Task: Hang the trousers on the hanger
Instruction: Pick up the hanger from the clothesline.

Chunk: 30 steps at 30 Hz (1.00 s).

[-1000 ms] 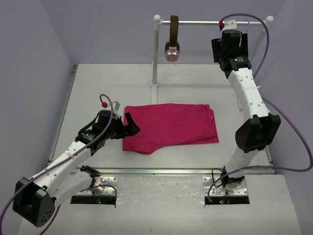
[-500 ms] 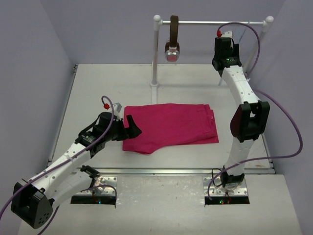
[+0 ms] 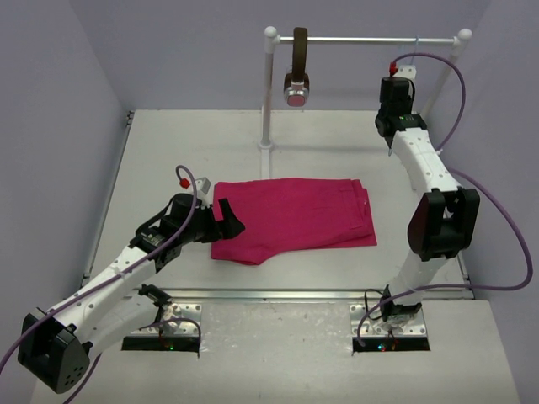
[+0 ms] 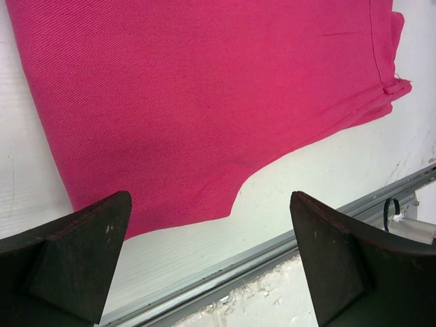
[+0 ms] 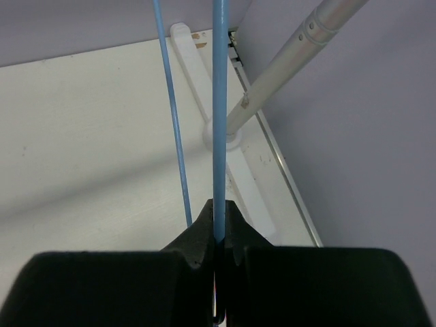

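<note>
Thin pale-blue wire hanger (image 5: 218, 102), cut off at frame top, is pinched by the raised right gripper (image 5: 218, 208); the left gripper (image 4: 210, 201) gapes low beside magenta fabric trousers (image 4: 204, 88).

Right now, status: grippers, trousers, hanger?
Right gripper shut on hanger below rail. Left gripper open by trousers, flat on table. Brown strap hangs clear.

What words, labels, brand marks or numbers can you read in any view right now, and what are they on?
None: no view shows readable text.
trousers: plain pink fabric, no label in view.
hanger: bare blue wire, no marking.
brown strap: nothing legible on it or its round metallic end; too small to tell in the top view.
</note>
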### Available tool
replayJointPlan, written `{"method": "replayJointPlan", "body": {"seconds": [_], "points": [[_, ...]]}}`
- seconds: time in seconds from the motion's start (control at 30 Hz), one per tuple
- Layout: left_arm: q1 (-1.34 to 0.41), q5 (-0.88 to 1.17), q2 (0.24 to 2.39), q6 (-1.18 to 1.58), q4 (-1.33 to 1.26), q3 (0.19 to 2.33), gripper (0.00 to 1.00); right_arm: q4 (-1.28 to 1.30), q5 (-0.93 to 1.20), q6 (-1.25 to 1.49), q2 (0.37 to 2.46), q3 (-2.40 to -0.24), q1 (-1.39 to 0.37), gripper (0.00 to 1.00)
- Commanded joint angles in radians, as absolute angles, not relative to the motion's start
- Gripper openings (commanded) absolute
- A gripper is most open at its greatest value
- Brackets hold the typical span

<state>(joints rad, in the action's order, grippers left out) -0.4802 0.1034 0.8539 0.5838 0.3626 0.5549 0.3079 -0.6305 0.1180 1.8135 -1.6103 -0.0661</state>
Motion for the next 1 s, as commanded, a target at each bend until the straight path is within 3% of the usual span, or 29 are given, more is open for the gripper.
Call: {"method": "replayJointPlan", "body": {"seconds": [0.0, 0.5, 0.8, 0.97], "points": [[-0.494, 0.086, 0.844, 0.585, 0.339, 0.564, 1.0, 0.253, -0.552, 0.178, 1.704, -1.545, -0.067, 0.0], [-0.494, 0.029, 0.876, 0.62, 0.365, 0.572, 1.0, 0.275, -0.442, 0.143, 1.572, -1.597, -0.067, 0.0], [-0.494, -0.043, 0.9, 0.658, 0.377, 0.585, 1.0, 0.52, -0.357, 0.181, 1.518, -1.652, -0.067, 0.0], [-0.494, -0.082, 0.892, 0.682, 0.387, 0.605, 1.0, 0.522, -0.275, 0.233, 1.398, -1.482, -0.069, 0.0]]}}
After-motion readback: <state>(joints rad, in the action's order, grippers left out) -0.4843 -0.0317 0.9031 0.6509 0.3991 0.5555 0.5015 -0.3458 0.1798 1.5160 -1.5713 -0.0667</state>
